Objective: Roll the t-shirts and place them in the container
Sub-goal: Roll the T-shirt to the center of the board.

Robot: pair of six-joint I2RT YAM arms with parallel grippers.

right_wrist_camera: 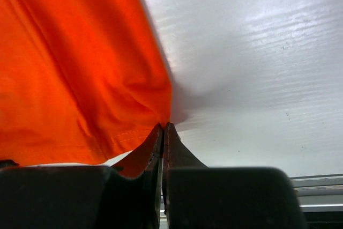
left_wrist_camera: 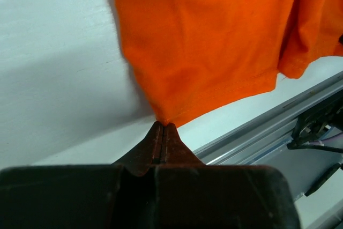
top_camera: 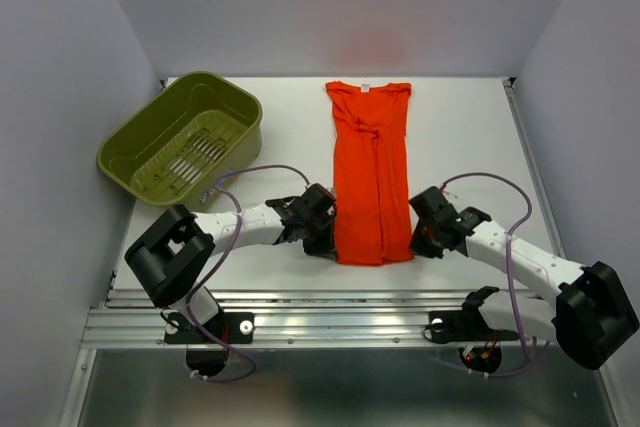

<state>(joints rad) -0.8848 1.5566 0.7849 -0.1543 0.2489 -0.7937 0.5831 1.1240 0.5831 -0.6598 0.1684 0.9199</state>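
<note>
**Operator:** What lies around the work?

**Technician:** An olive basket [top_camera: 150,142] rests on the surface [top_camera: 470,137]. The t-shirt [top_camera: 372,172] lies flat to the right of the basket, well apart from it. It is folded into a narrow strip.

**Operator:** Jaw state?

**Technician:** Left gripper [left_wrist_camera: 163,127]: jaws closed tight on the hem corner nearer the basket. Right gripper [right_wrist_camera: 163,128]: jaws closed tight on the corner farther from the basket.

**Operator:** Edges?

**Technician:** White surface shows along both sides of the strip. A metal rail [top_camera: 330,312] runs close by the hem.
</note>
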